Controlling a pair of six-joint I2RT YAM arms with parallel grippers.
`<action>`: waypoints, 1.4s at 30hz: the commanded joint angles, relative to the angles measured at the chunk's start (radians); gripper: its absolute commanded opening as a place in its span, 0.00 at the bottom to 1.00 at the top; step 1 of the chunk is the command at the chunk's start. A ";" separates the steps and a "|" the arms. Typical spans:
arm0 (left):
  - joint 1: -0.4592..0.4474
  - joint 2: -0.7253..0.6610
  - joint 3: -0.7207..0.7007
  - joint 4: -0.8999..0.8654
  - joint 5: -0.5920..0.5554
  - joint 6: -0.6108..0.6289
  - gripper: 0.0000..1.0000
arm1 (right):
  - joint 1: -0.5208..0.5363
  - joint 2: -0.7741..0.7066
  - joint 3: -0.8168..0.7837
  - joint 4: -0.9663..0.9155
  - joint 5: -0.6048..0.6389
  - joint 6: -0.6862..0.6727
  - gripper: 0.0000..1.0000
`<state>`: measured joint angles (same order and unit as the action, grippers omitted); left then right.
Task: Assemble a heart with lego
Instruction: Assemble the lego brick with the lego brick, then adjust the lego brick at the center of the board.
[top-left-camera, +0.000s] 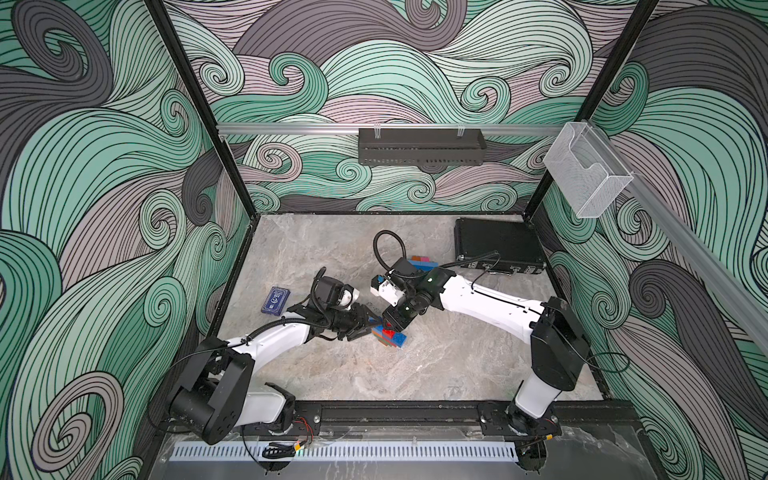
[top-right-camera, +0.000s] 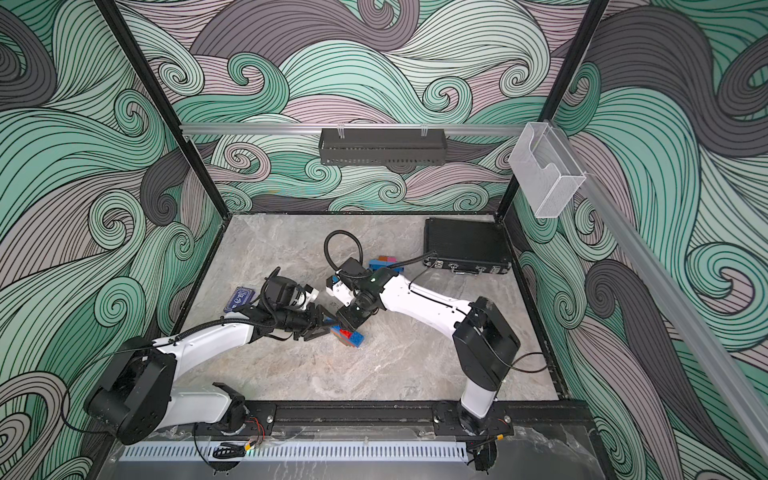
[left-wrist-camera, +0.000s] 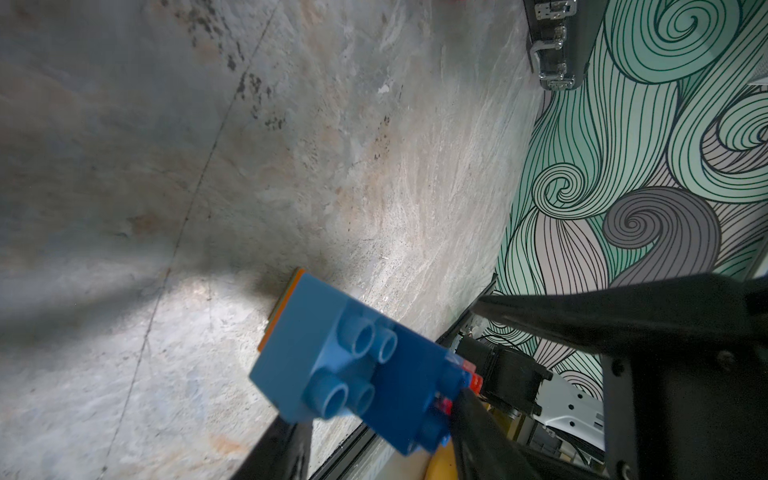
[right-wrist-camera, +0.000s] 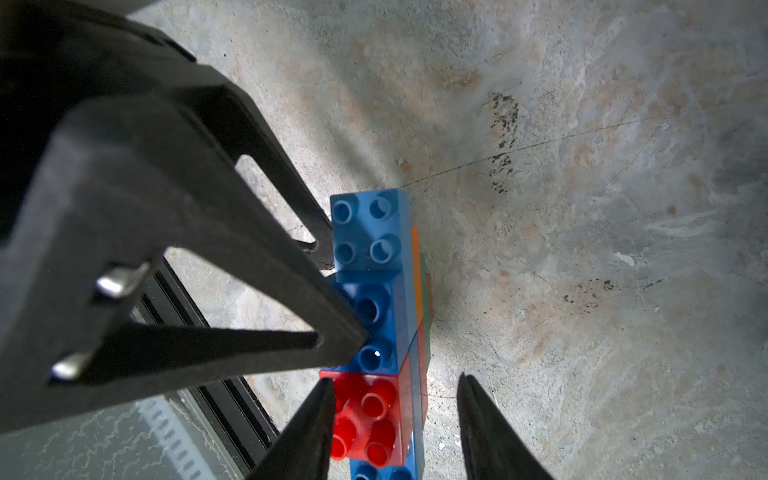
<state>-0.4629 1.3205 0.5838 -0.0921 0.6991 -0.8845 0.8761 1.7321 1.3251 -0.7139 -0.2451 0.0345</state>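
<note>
**Part-built lego at risk of being tipped**

On the worktop (top-left-camera: 436, 365), the lego row (top-left-camera: 388, 334) is set near the front middle. It is straddled by the left pincer (top-left-camera: 369, 326); whether it is clamped cannot be told. The right pincer (right-wrist-camera: 395, 379) is held apart around the red brick (right-wrist-camera: 370, 419). The row could be tipped or split by a skewed squeeze.

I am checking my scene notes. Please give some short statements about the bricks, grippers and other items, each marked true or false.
1. The left gripper and the right gripper are both at the lego stack. True.
2. The blue card box lies beside the black case. False: it lies across the table, near the left arm.
3. A second group of bricks lies near the black case. True.
4. The brick between the right gripper's fingers is green. False: it is a red brick.
</note>
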 joint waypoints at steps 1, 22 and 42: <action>-0.015 0.022 -0.011 -0.031 -0.051 0.001 0.48 | 0.001 -0.019 -0.024 -0.024 0.006 -0.004 0.54; -0.036 -0.042 0.076 -0.131 -0.103 -0.011 0.56 | 0.035 -0.103 -0.084 0.029 0.006 0.048 0.70; 0.091 -0.196 0.055 -0.333 -0.143 0.053 0.56 | 0.070 0.015 -0.043 0.070 0.050 -0.004 0.61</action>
<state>-0.3946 1.1477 0.6537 -0.3695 0.5644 -0.8593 0.9432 1.7294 1.2491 -0.6521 -0.1944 0.0586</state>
